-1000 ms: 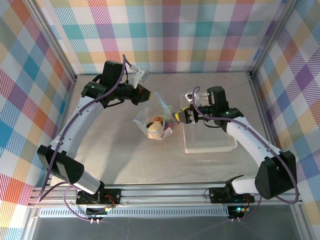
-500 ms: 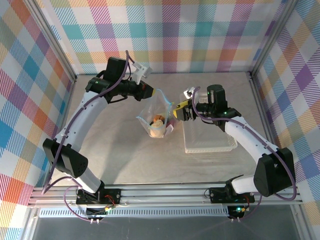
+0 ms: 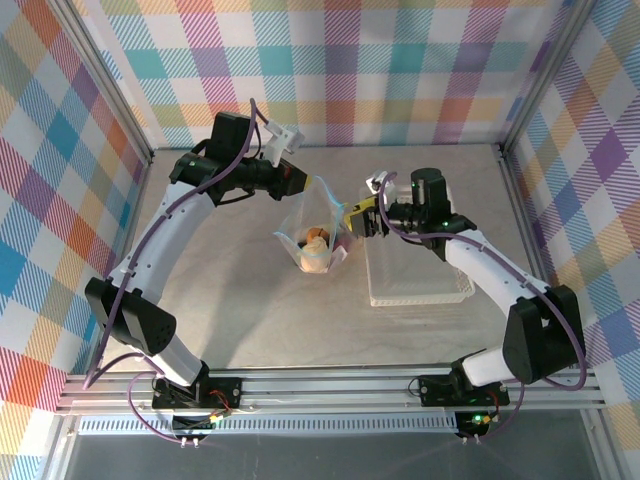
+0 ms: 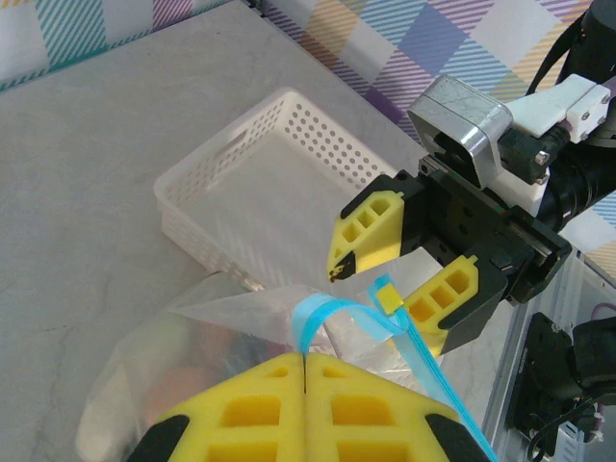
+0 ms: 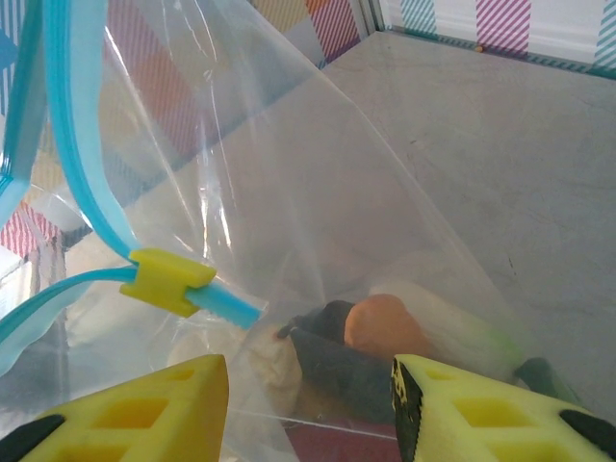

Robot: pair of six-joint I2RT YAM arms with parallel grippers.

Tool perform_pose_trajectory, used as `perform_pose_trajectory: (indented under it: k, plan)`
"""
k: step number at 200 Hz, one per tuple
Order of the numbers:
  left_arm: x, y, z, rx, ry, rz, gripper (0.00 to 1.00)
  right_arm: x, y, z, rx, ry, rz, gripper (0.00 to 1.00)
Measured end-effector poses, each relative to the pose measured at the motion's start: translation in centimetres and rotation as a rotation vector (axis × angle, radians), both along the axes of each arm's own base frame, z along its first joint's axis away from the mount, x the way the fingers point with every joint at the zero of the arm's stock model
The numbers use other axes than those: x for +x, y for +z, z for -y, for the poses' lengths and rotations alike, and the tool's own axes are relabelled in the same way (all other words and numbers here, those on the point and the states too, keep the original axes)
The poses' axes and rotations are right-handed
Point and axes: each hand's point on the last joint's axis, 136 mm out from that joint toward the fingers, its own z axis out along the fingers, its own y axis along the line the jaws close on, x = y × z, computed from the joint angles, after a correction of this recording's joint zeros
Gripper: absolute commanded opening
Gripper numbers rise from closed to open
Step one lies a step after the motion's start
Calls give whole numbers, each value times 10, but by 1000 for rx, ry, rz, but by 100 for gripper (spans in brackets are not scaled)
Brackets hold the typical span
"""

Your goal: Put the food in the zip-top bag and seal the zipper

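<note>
Over mid-worktop (image 3: 230,290) the bag (image 3: 318,222) hangs between both arms, food (image 3: 314,256) in its bottom. The left fingers (image 4: 303,375) are clamped shut on the bag's mouth at the zipper (image 4: 423,351) end. The right fingers (image 4: 371,226) stand apart, gripping nothing. The yellow slider (image 5: 166,281) sits just ahead of their gap, and the zipper runs from it toward the left fingers, so the right arm is nearer.
</note>
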Motion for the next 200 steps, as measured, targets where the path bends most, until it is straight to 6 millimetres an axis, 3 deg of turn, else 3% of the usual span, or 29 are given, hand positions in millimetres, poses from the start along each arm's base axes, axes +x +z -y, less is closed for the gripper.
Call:
perform_pose_trajectory:
  k: [101, 149, 169, 200]
  plan:
    - [0, 0, 0, 0, 0, 0, 0, -10, 13, -20, 42, 113, 42, 48]
    - [0, 0, 0, 0, 0, 0, 0, -5, 19, -30, 50, 140, 55, 31]
    - [0, 0, 0, 1, 0, -1, 0, -7, 16, -34, 42, 156, 50, 5]
    - [0, -1, 0, 1, 0, -1, 0, -8, 20, -36, 22, 170, 47, 7]
